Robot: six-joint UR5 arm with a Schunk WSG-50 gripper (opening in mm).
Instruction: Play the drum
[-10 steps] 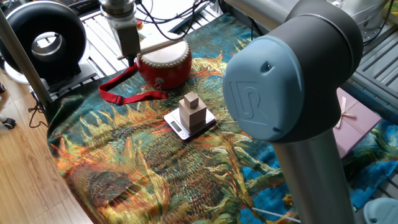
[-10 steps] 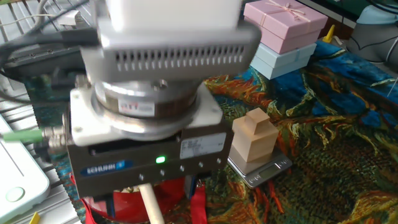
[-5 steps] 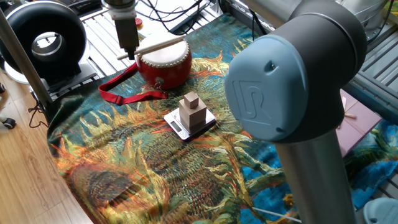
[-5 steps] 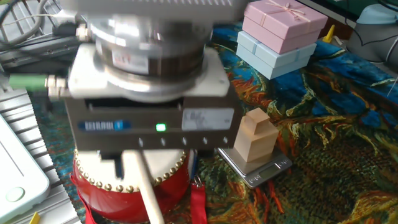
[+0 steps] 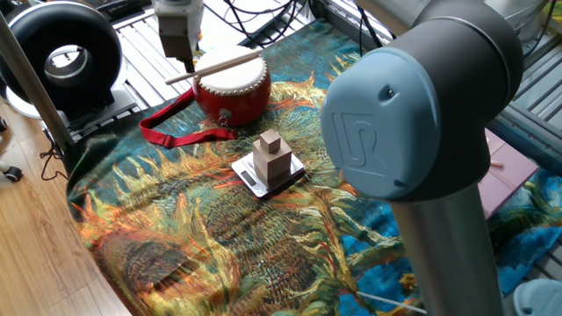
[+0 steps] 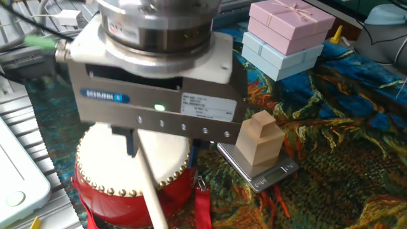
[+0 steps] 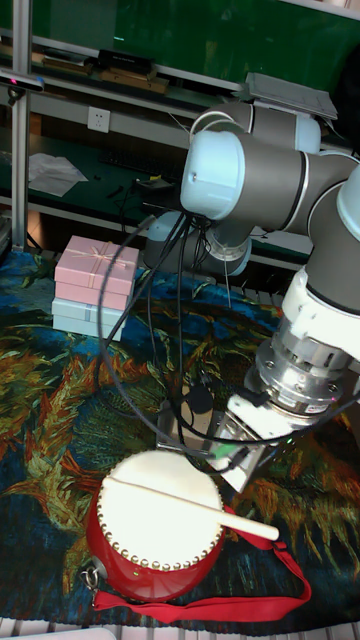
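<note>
Sitting at about eleven o'clock on the sunflower-print surface [image 5: 202, 228], the glossy red drum [image 5: 233, 88], cream-skinned with a trailing red strap [image 5: 180, 132], lies under the wooden drumstick [image 7: 190, 503] resting loose on it.

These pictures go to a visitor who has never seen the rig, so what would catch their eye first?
The red drum near the cloth's edge, with a pale stick angled across its cream skin. Next, the bright sunflower-patterned cloth covering the table, with a stepped wooden block on a small scale at its middle. The arm's big grey joint fills one fixed view.
</note>
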